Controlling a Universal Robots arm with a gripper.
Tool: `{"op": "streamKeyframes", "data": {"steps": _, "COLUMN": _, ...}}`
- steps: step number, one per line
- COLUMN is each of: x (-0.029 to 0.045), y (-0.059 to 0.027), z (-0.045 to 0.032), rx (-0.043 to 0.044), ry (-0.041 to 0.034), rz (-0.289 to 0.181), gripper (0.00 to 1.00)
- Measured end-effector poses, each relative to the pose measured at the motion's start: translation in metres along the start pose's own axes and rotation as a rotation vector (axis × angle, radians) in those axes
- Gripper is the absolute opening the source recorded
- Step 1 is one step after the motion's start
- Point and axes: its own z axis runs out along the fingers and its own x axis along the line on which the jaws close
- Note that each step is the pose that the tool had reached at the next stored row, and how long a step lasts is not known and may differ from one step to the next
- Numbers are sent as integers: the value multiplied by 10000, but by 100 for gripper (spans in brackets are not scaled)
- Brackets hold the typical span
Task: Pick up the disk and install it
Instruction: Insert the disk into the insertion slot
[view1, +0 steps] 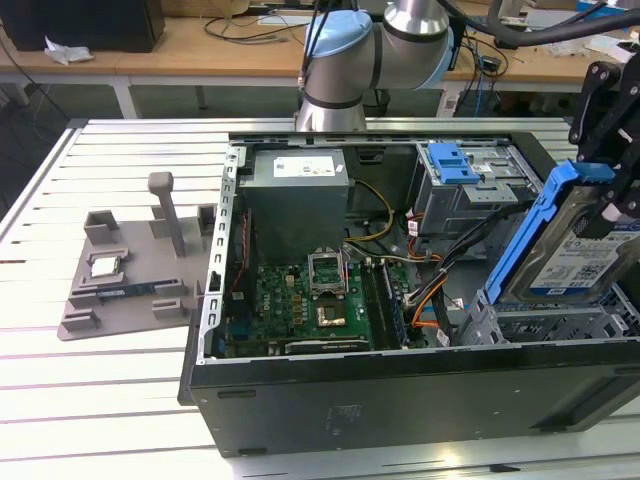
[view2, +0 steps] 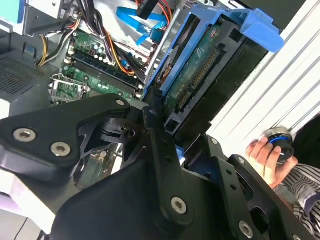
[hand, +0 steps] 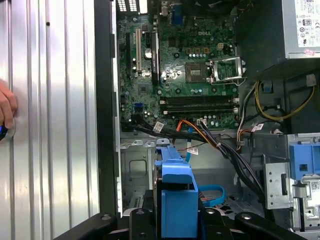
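Observation:
The disk (view1: 578, 262), silver with a blue-and-white label and framed by a blue bracket (view1: 540, 222), hangs tilted on edge over the open bay (view1: 555, 325) at the exterior view's right end of the computer case. My gripper (view1: 612, 200) is shut on its upper part. The second wrist view looks along my black fingers (view2: 155, 135) at the disk's green circuit-board underside (view2: 197, 75). The bracket's blue tab (hand: 177, 197) sits between my finger links in the first wrist view, above the grey bay floor (hand: 135, 165).
The open case (view1: 400, 390) holds a motherboard (view1: 305, 300), a power supply (view1: 297, 195), loose cables (view1: 430, 290) and a blue-latched drive cage (view1: 465, 185). On the exterior view's left, a grey fixture (view1: 120, 290) carries a small chip. A person's hand (view2: 265, 150) holds a knob beside the case.

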Motion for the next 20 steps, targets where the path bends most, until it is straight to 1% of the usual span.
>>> {"op": "streamKeyframes", "data": {"steps": 2, "x": 1, "y": -2, "z": 30, "rx": 0, "ry": 0, "rz": -34, "gripper": 37}}
{"op": "streamKeyframes", "data": {"steps": 9, "x": 3, "y": -10, "z": 177, "rx": -4, "ry": 3, "rz": -99, "gripper": 37}}
{"op": "streamKeyframes", "data": {"steps": 11, "x": 4, "y": -14, "z": 236, "rx": -5, "ry": 6, "rz": -109, "gripper": 37}}
{"op": "streamKeyframes", "data": {"steps": 20, "x": 6, "y": -31, "z": 432, "rx": -11, "ry": 7, "rz": -122, "gripper": 37}}
